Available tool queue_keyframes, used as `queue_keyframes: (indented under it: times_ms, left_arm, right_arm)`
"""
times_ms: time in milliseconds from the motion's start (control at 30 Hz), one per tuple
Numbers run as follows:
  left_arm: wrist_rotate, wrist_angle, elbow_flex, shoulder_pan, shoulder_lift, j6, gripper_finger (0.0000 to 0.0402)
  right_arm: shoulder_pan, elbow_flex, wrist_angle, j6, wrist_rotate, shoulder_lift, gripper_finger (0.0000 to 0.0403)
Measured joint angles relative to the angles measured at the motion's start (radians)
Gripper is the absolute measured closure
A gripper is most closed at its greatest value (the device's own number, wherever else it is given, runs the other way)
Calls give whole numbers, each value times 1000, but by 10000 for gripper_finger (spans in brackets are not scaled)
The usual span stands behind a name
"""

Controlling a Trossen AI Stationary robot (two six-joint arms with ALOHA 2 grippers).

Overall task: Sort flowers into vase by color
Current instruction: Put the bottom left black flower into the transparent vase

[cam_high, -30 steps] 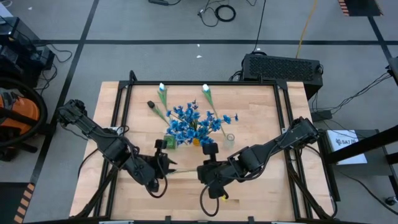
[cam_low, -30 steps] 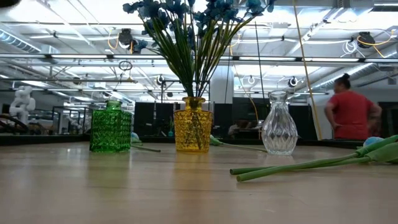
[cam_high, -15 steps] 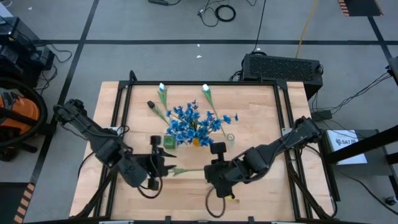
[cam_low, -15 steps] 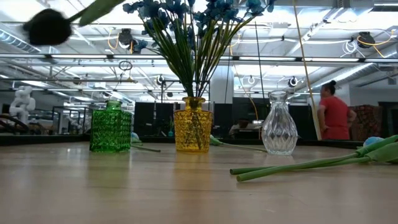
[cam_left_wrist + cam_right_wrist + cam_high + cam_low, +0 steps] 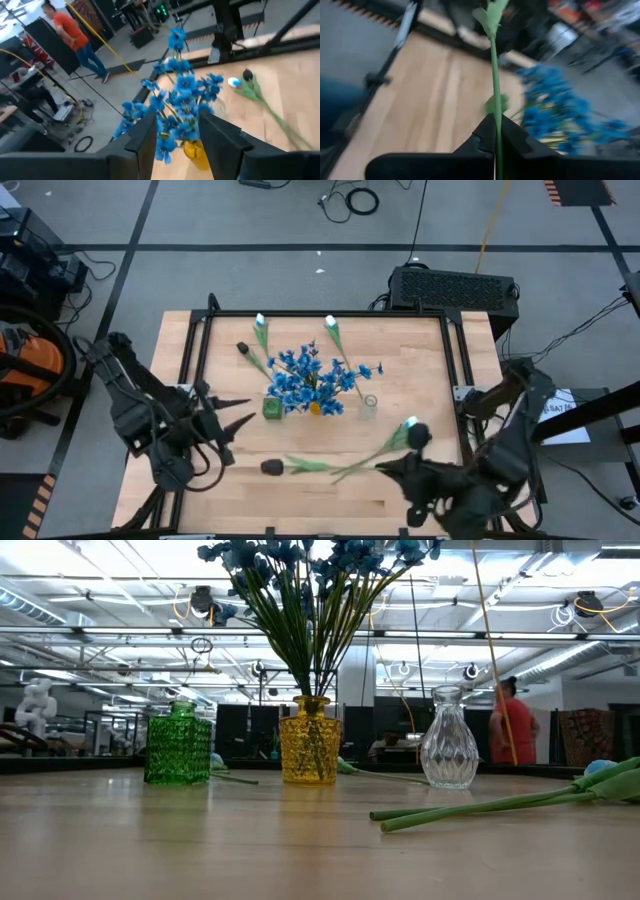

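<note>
Right end effector (image 5: 385, 467) pinches 1 dark-budded flower (image 5: 270, 467) by its thin, light, flexible stem; left end effector (image 5: 238, 412) spread, empty.

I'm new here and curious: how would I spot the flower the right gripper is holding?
Start at the yellow vase of blue flowers mid-table. Towards the front right, the right gripper pinches a thin green stem. Unlike its neighbours, its dark bud is blackish, not blue or white.
</note>
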Motion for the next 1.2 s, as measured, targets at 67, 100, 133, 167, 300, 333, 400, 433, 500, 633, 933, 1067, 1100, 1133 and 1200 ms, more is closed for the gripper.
queue_keyframes:
  times_ms: [67,100,133,167,300,333,400,433,500,633,933,1067,1100,1133,1200]
  left_arm:
    - [0,1,-14,4,4,1,249]
    - [0,0,-18,10,5,1,249]
    - [0,4,-18,17,7,0,249]
    - [0,14,-18,26,10,0,249]
    - [43,130,-18,52,16,62,249]
    - [77,179,-18,59,16,95,249]
    - [157,287,-18,74,23,172,249]
    - [199,342,-18,77,32,221,249]
    - [258,457,-18,84,55,327,249]
    - [325,652,-18,108,110,509,250]
    - [404,888,-18,213,163,661,250]
    - [504,1006,-18,263,163,729,250]
    - [525,1048,-18,272,163,753,250]
    - [551,1091,-18,278,163,781,250]
    - [601,1164,-18,288,163,829,250]
  right_arm:
    - [15,-41,47,-15,65,-34,403]
    - [18,-63,78,-29,91,-50,403]
    - [19,-89,123,-51,118,-65,403]
    - [18,-116,175,-80,144,-81,403]
    - [-34,-212,432,-229,194,-134,402]
    - [-51,-237,501,-264,195,-144,402]
    - [-89,-285,636,-331,179,-158,402]
    - [-107,-309,699,-367,151,-163,402]
    - [-145,-353,823,-430,69,-169,402]
    - [-219,-438,1103,-551,-160,-169,402]
    - [-299,-669,1709,-708,-446,-169,402]
    - [-323,-790,1953,-796,-529,-169,402]
    - [-331,-814,1997,-806,-548,-169,402]
    - [-341,-837,2031,-809,-564,-169,402]
    - [-364,-872,2069,-806,-585,-169,402]
